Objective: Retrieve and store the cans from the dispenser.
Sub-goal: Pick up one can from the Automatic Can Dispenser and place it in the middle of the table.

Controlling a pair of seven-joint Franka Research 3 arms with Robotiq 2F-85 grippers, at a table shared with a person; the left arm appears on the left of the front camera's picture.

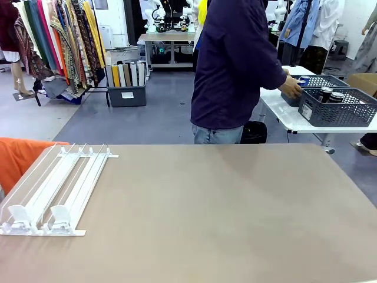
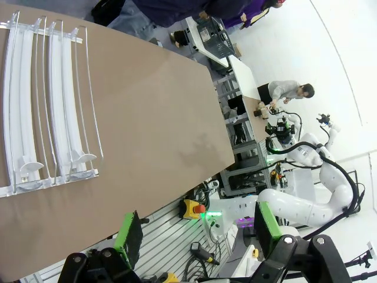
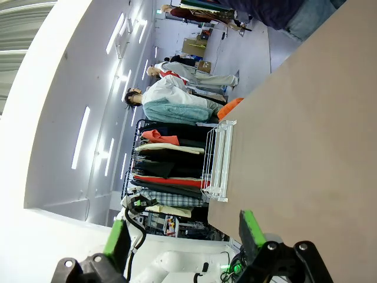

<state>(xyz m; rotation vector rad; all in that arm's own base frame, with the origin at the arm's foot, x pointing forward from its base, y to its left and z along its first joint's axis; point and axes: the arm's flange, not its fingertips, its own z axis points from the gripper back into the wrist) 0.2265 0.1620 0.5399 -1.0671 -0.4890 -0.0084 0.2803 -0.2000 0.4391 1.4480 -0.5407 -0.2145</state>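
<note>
The white dispenser (image 1: 56, 188) lies on the left of the brown table, its two pusher blocks at the near end; it also appears in the left wrist view (image 2: 50, 106) and the right wrist view (image 3: 218, 159). Dark cans (image 1: 331, 95) stand in a dark grey basket (image 1: 339, 112) on a side table at the far right. The person's hand (image 1: 290, 87) reaches toward a second basket there, beside a blue-and-white can (image 1: 303, 81). My left gripper (image 2: 197, 227) hangs open off the table's near edge, holding nothing. My right gripper (image 3: 184, 236) is open too, nothing between its green pads.
The person in a dark jacket (image 1: 235, 65) stands at the far edge, turned toward the white side table (image 1: 283, 115). An orange cloth (image 1: 20, 159) lies by the table's left edge behind the dispenser. Clothes racks and a grey crate (image 1: 126, 94) stand farther off.
</note>
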